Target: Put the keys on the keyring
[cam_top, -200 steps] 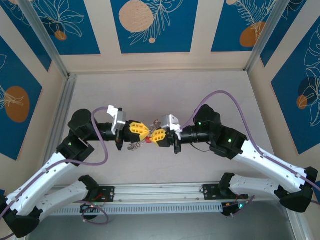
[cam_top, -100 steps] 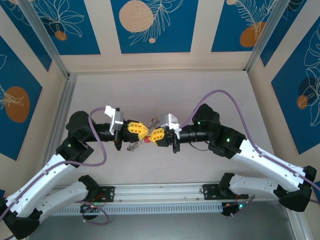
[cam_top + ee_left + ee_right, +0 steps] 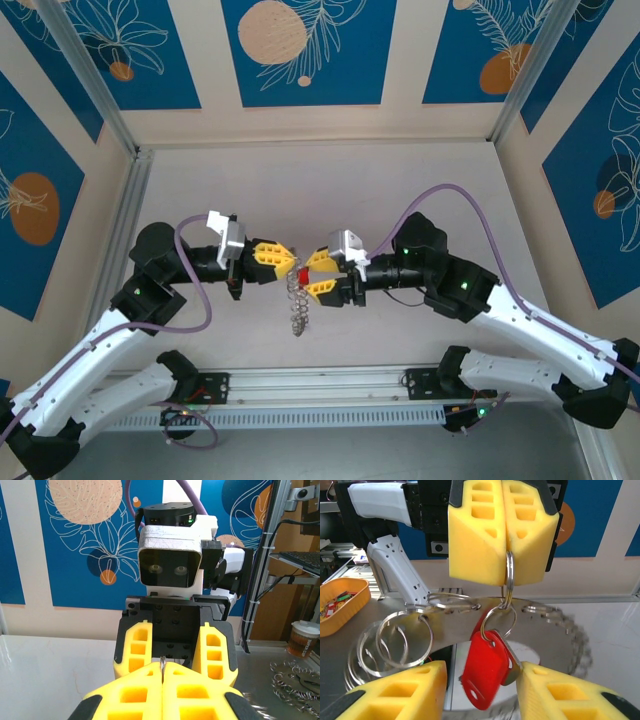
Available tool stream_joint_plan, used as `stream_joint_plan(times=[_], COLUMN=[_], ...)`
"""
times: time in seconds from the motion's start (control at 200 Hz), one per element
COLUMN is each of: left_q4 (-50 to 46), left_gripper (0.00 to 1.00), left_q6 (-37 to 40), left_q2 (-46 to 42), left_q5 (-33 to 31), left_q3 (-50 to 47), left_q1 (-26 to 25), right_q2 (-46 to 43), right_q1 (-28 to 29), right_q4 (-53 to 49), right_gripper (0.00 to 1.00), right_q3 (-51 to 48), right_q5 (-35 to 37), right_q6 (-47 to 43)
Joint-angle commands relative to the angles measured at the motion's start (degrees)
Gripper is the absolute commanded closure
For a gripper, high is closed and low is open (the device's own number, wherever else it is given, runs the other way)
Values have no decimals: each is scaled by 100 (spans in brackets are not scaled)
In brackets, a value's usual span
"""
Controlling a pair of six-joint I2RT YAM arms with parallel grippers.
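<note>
Over the table's (image 3: 420,180) middle, the left gripper (image 3: 288,263) pinches the keyring (image 3: 297,300) tight. The red key (image 3: 485,672) dangles between the partly open fingers of the right gripper (image 3: 316,273). A slipping pinch would likely drop the whole bunch.

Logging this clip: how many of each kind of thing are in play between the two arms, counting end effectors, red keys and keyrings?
End effectors: 2, the left end effector and the right end effector
Red key: 1
Keyring: 1
Total: 4
</note>
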Motion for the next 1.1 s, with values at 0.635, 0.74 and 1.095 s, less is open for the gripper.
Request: stream_joint_plan(times=[0.635, 0.74, 1.095], left_q4=[85, -105, -654], left_gripper=[100, 100, 100], left_q6=[57, 214, 782], left_q2=[-114, -133, 33], left_q5=[133, -64, -1008], left_q3=[210, 192, -132], left_q1=[84, 105, 101], right_q2=[70, -100, -58], right_q1=[-63, -66, -359], right_q4=[226, 48, -777], right_gripper=[96, 99, 100], right_q3=[-2, -44, 201], right_q5=[51, 211, 981], right_q6=[36, 49, 366])
